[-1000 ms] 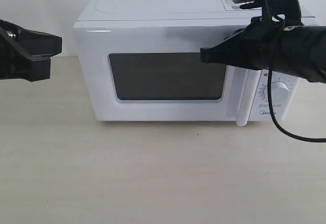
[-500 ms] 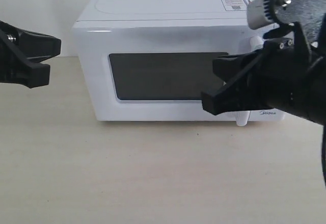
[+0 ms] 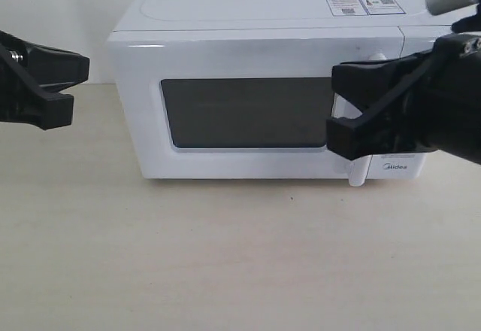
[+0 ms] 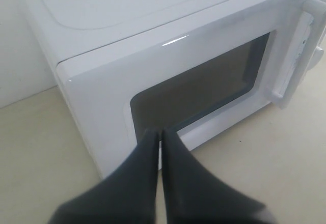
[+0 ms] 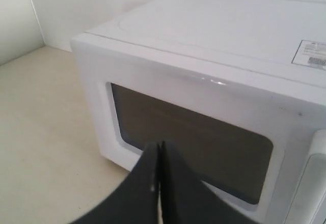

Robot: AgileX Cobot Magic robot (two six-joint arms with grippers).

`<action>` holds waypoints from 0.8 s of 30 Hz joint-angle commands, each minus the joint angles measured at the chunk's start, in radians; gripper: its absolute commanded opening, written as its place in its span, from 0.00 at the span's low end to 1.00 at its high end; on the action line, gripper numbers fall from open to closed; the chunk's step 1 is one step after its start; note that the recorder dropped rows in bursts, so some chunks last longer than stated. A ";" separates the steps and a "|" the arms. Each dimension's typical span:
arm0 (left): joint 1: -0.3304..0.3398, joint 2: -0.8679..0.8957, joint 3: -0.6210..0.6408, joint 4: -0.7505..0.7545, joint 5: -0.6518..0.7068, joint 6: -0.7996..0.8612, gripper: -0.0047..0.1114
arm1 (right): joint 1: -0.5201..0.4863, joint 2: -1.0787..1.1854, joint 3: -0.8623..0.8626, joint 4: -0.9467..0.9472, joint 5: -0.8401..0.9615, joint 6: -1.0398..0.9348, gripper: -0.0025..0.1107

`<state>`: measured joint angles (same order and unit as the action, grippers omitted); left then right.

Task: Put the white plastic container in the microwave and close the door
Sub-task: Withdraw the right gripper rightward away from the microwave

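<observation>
Exterior view: a white microwave [image 3: 225,53] stands on a pale table [image 3: 225,256]. Its door [image 3: 143,120] is closed, and the dark window [image 3: 244,113] shows nothing of the inside. Stickers [image 3: 364,5] sit on its top. The black left gripper [image 3: 74,86] hangs off the microwave's left side, clear of it. The black right gripper [image 3: 336,109] is in front of the door's right edge and covers most of the handle [image 3: 358,171].

Left wrist view: the left gripper [image 4: 159,132] has its fingers pressed together, holding nothing, and points at the window's lower corner.

Right wrist view: the right gripper [image 5: 160,146] is likewise clenched and empty, pointing at the closed door.
</observation>
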<state>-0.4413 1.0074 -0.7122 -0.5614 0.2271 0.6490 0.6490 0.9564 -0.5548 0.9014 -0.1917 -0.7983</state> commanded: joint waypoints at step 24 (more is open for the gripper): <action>0.000 -0.004 0.004 0.002 -0.018 -0.002 0.08 | -0.650 -0.770 0.529 0.000 0.226 0.113 0.02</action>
<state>-0.4413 1.0074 -0.7122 -0.5614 0.2236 0.6490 0.0058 0.1961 -0.0658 0.9037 0.0286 -0.6851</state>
